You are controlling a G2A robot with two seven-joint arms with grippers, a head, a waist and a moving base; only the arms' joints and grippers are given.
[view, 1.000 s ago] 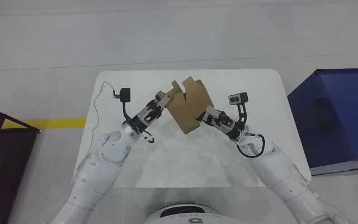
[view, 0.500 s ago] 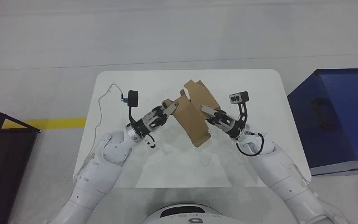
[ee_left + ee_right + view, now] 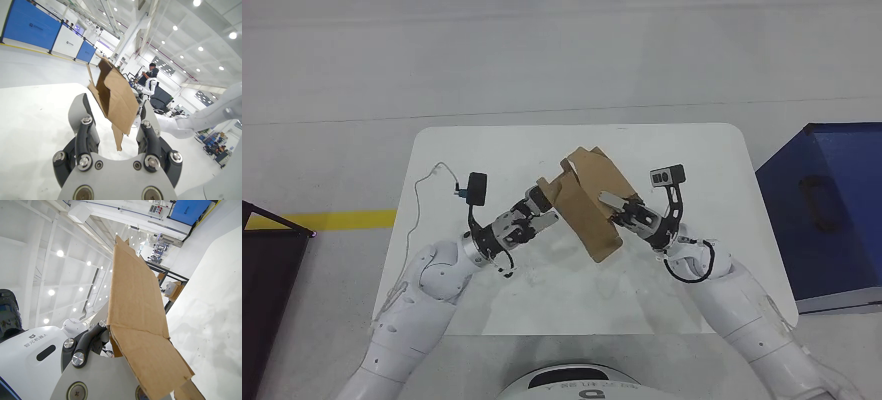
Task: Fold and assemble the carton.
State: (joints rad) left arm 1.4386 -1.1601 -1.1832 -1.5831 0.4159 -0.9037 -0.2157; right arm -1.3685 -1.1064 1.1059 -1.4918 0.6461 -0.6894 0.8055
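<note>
The carton [image 3: 587, 200] is showing plain brown cardboard, with no pattern. The surface [image 3: 682, 150] is looking white. The left claw [image 3: 114, 102] is showing silver-grey metal with black links. The bin [image 3: 832, 215] is showing dark blue, and the floor stripe [image 3: 342, 218] is showing yellow.

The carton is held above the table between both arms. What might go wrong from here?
The left gripper is open around a hanging flap of the carton; closing here may crush it rather than fold it.
The right gripper seems to carry the carton alone, by one edge, so it may twist or drop to the table.
</note>
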